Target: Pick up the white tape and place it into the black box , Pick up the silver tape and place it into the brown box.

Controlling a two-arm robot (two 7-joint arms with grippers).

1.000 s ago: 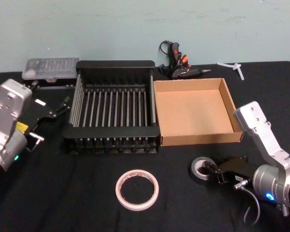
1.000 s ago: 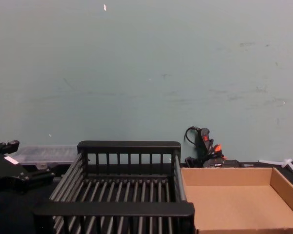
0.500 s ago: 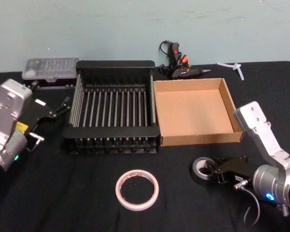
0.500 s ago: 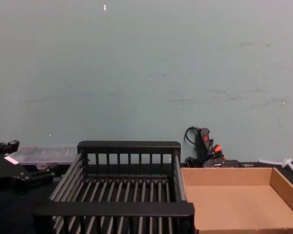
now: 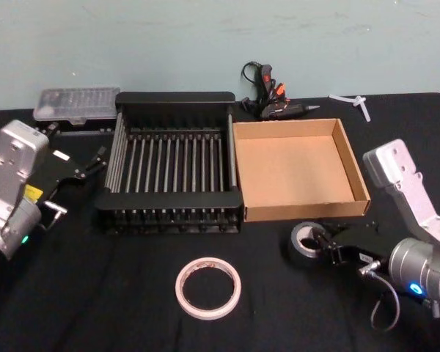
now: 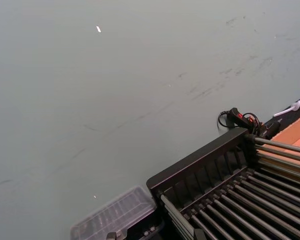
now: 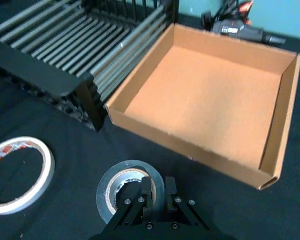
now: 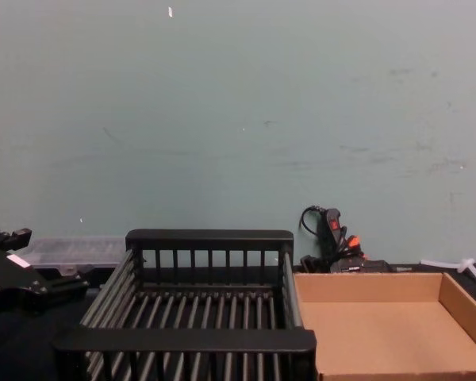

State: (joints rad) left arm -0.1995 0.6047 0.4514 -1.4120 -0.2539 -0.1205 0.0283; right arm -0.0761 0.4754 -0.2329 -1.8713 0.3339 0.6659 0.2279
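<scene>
1. Your right gripper (image 7: pixel 156 192) was low over the table in front of the brown box (image 5: pixel 297 211), its two fingers closed on the wall of the silver tape (image 7: pixel 119 189), one finger inside the core and one outside the roll.
2. The silver tape (image 5: pixel 303 243) was held a little above the black table (image 5: pixel 95 293), just in front of the brown box's near wall and apart from it.
3. The white tape (image 5: pixel 208 287) lay flat on the table in front of the black box (image 5: pixel 172 99), well apart from the silver tape and touched by neither gripper.
4. The black box and the brown box stood side by side, walls touching or nearly so; neither held a tape.
5. Your left gripper (image 5: pixel 95 160) was raised beside the left wall of the black box, its fingers spread.
6. A clear plastic case (image 5: pixel 77 103) sat behind your left arm, and a glue gun (image 5: pixel 275 103) lay behind the brown box.
</scene>
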